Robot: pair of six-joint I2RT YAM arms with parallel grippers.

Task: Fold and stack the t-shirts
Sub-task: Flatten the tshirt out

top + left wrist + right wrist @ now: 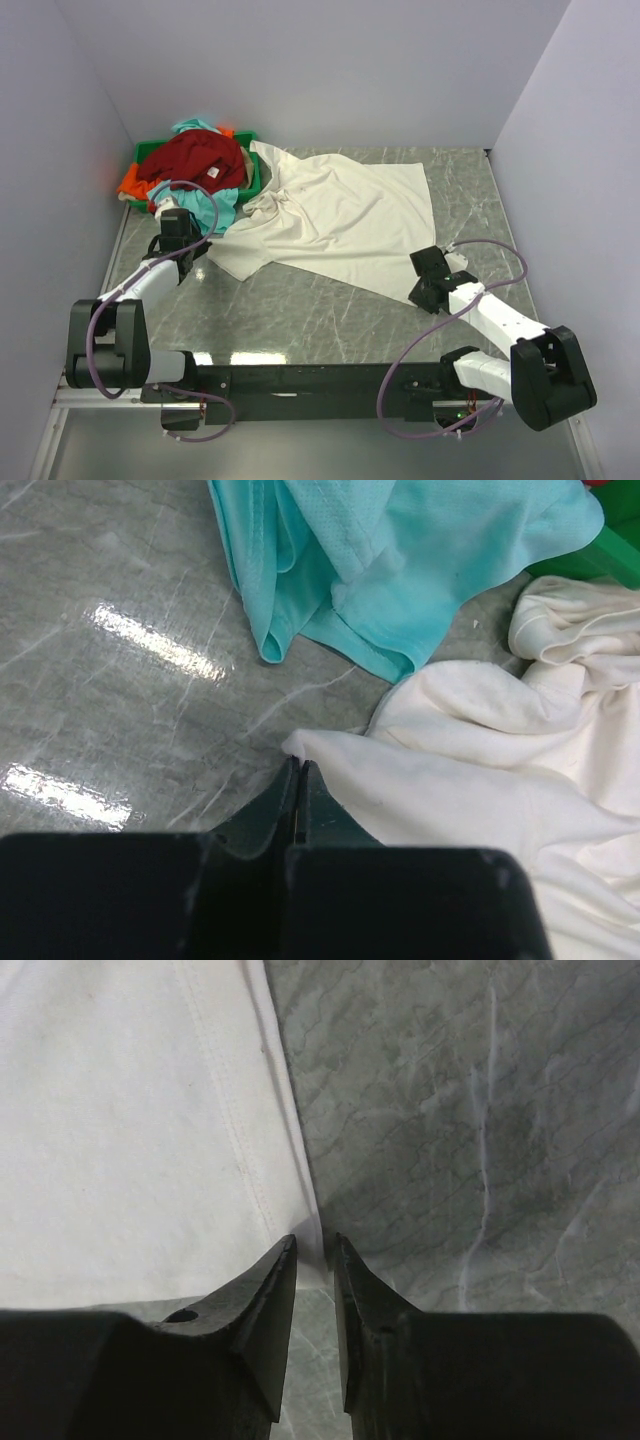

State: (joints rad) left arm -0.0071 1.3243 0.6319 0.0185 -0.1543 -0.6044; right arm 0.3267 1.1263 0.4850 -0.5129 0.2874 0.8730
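Observation:
The cream-white t-shirt [340, 215] lies spread across the middle of the table. My left gripper [196, 243] is at its left sleeve edge, and in the left wrist view the gripper [300, 763] is shut on a fold of the cream cloth [480, 780]. My right gripper [425, 293] is at the shirt's near right corner. In the right wrist view this gripper [315, 1245] stands narrowly open, with the hemmed corner of the cream cloth [130, 1130] between the tips. The dark red t-shirt [200, 155], the teal t-shirt [205, 205] [400, 560] and the orange t-shirt [132, 183] are heaped at the back left.
A green bin [247, 150] [610, 560] at the back left holds the heap of shirts, with teal cloth spilling over its front onto the grey marble table [330, 310]. Pale walls close in the left, back and right sides.

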